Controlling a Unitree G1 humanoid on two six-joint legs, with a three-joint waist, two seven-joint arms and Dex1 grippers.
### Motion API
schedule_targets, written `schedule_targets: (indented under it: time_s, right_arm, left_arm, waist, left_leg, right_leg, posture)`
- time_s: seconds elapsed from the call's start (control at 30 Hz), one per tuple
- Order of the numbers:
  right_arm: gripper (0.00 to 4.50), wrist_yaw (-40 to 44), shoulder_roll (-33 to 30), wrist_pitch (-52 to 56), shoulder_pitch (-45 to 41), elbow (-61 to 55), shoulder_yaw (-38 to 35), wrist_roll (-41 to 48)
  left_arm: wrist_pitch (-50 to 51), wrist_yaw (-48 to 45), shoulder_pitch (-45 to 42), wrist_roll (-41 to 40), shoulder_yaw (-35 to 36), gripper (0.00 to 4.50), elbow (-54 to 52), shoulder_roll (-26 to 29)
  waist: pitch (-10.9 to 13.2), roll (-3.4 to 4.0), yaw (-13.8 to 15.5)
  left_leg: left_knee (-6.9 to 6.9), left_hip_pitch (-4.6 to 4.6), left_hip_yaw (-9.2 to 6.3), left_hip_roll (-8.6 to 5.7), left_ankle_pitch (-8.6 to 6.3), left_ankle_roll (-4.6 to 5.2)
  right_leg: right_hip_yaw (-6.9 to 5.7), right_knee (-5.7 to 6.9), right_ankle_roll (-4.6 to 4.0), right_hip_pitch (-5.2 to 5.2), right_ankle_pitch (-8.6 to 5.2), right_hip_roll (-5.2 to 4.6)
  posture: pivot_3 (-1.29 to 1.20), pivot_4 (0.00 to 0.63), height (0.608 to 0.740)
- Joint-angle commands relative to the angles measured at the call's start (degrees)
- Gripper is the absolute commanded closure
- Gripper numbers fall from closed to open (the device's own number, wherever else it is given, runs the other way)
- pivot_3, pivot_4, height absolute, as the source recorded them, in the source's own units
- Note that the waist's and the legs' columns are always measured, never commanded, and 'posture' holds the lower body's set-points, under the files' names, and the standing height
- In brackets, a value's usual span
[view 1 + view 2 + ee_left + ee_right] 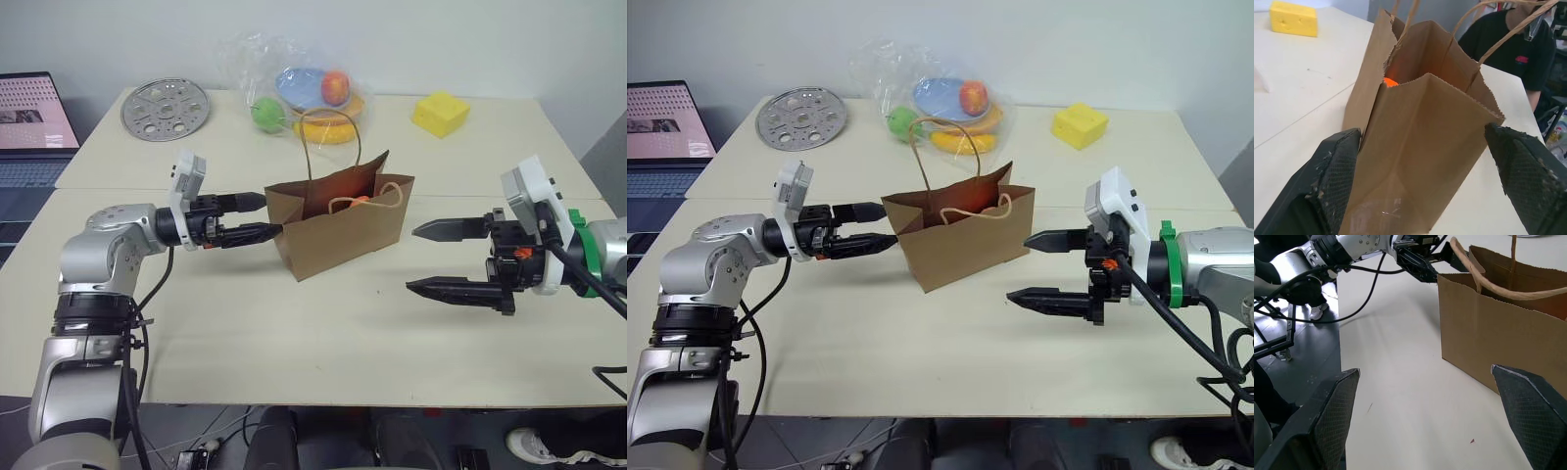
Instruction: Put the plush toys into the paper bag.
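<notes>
The brown paper bag (343, 230) stands upright in the middle of the table, its mouth open and its loop handles up. Inside it an orange patch of a plush toy (359, 202) shows, and the left wrist view catches the same orange (1390, 82); the rest of the bag's contents is hidden. My left gripper (271, 215) is open at the bag's left narrow end, one finger on each side of that end wall (1422, 134). My right gripper (414, 258) hovers open to the right of the bag, apart from it, with nothing between its fingers.
At the back of the table lie a clear plastic bag of fruit (304, 93), a yellow holed block (440, 114) and a round perforated metal disc (166, 108). A laptop (34, 113) sits far left. A person in black (1520, 54) is beyond the table.
</notes>
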Motion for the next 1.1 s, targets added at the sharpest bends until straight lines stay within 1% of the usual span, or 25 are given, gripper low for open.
schedule_targets:
  time_s: [0.03, 0.27, 0.4, 0.53, 0.6, 0.67, 0.8, 0.93, 1.03, 1.1]
  right_arm:
    - [0.00, -0.27, -0.99, -0.97, -0.20, -0.97, -2.06, 1.63]
    - [0.00, 0.03, -1.12, -1.30, -0.70, -0.44, -1.27, 1.36]
    - [0.00, 0.13, -1.01, -1.59, -0.67, -0.44, -0.99, 1.09]
    - [0.00, -0.10, -0.66, -2.13, -0.77, -0.62, -0.64, 0.56]
    - [0.00, -0.30, -0.58, -2.49, -0.43, -0.98, -0.51, 0.20]
    - [0.00, -0.40, -0.60, -2.86, -0.13, -1.23, -0.37, -0.12]
    - [0.00, -0.97, -0.25, -4.03, 1.06, -2.26, -0.33, -1.38]
    - [0.00, -1.89, 0.20, -5.46, 1.48, -3.06, 0.28, -2.72]
    - [0.00, -2.28, 0.83, -6.92, 1.72, -3.77, 0.86, -4.29]
    - [0.00, -2.33, 0.88, -7.49, 1.94, -3.95, 1.17, -4.73]
  left_arm:
    - [0.22, -0.63, 0.37, -1.13, 1.33, 0.18, -2.95, 0.95]
    - [0.71, -1.84, 1.99, -1.69, 1.93, 0.18, -4.63, 2.02]
    - [-0.07, -0.68, 2.55, -1.28, 1.78, 0.18, -5.57, 0.88]
    - [-1.05, 3.45, 4.12, -0.49, 0.46, 0.18, -9.73, -2.72]
    - [-1.21, 6.53, 4.53, -0.26, 0.65, 0.18, -10.24, -5.04]
    - [-1.42, 8.01, 4.79, -0.17, 0.78, 0.18, -10.60, -6.24]
    - [-2.98, 14.84, 5.83, 1.62, 0.05, 0.18, -12.08, -10.78]
    - [-5.08, 17.20, 6.16, 2.89, 0.02, 0.18, -11.69, -12.35]
    - [-8.36, 17.68, 6.70, 4.91, -0.78, 0.77, -11.19, -12.48]
    - [-8.08, 17.00, 7.00, 4.46, -1.15, 1.38, -11.39, -12.38]
  waist:
    - [0.00, 0.00, -0.01]
    - [0.00, 0.00, -0.01]
    - [0.00, 0.00, -0.02]
    - [0.00, -0.01, 0.26]
    - [0.00, -0.01, 0.30]
    - [0.00, -0.01, 0.30]
    - [-0.01, -0.01, 0.35]
    - [-0.01, -0.02, 0.41]
    - [-0.02, -0.01, 0.33]
    - [-0.02, -0.02, 0.35]
  left_leg:
    - [0.00, 0.00, 0.00, 0.00, 0.00, 0.00]
    - [0.01, 0.00, 0.00, 0.00, 0.00, 0.00]
    - [0.01, 0.00, 0.00, 0.00, 0.00, 0.00]
    - [0.02, 0.00, 0.00, -0.01, 0.00, 0.00]
    - [0.03, 0.00, 0.00, -0.01, 0.00, 0.00]
    - [0.04, 0.00, 0.00, 0.00, 0.00, 0.00]
    - [0.05, 0.00, 0.00, -0.01, 0.00, 0.00]
    - [0.07, 0.00, 0.00, -0.02, 0.00, 0.00]
    - [0.07, 0.02, 0.00, -0.01, 0.00, 0.00]
    - [0.06, 0.02, 0.00, -0.02, 0.00, 0.00]
  right_leg:
    - [0.00, 0.00, 0.00, 0.00, 0.00, 0.00]
    - [0.00, 0.00, 0.00, 0.00, 0.00, 0.00]
    - [0.00, 0.01, 0.00, 0.00, 0.00, 0.00]
    - [0.00, 0.00, 0.00, 0.02, 0.00, -0.02]
    - [0.00, -0.01, 0.00, 0.02, 0.00, -0.02]
    - [0.00, 0.01, 0.00, 0.02, 0.00, -0.01]
    - [0.00, 0.00, 0.00, 0.03, 0.00, -0.01]
    - [0.01, 0.02, 0.00, 0.04, 0.01, -0.01]
    - [0.01, 0.02, 0.00, 0.04, 0.01, -0.01]
    - [0.01, 0.02, 0.00, 0.04, 0.01, -0.01]
  posture:
    - [0.00, 0.150, 0.740]
    - [0.00, 0.150, 0.740]
    - [0.00, 0.150, 0.740]
    - [0.00, 0.150, 0.740]
    - [0.00, 0.150, 0.740]
    - [0.00, 0.150, 0.740]
    - [0.00, 0.150, 0.740]
    - [0.00, 0.150, 0.740]
    - [0.00, 0.150, 0.740]
    - [0.00, 0.150, 0.740]
